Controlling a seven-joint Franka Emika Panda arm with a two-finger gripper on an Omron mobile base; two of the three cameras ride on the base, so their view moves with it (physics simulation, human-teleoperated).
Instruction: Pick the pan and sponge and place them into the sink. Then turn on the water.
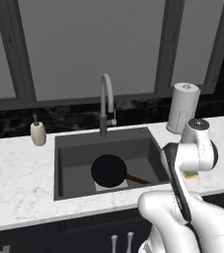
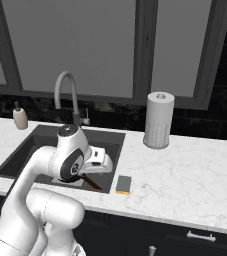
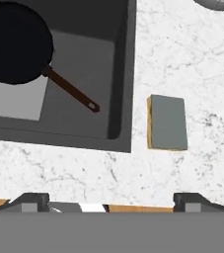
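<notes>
The black pan [image 3: 15, 42] lies inside the dark grey sink [image 3: 124, 74], its reddish-brown handle [image 3: 72, 91] pointing toward the sink's right wall. From the left base view the pan [image 1: 108, 170] rests over the light grey square on the sink floor. The sponge [image 3: 168, 122], green-grey side up with a yellow edge, lies flat on the marble just right of the sink; it is also in the right base view [image 2: 124, 184]. My gripper [image 3: 111, 200] hovers open and empty above the counter's front strip, short of the sponge. The grey gooseneck faucet [image 1: 106, 101] rises behind the sink.
A paper towel roll [image 2: 158, 120] stands at the back of the counter, right of the sink. A cream soap dispenser [image 1: 38, 132] sits left of the faucet. White marble counter [image 2: 185, 175] stretches to the right of the sponge.
</notes>
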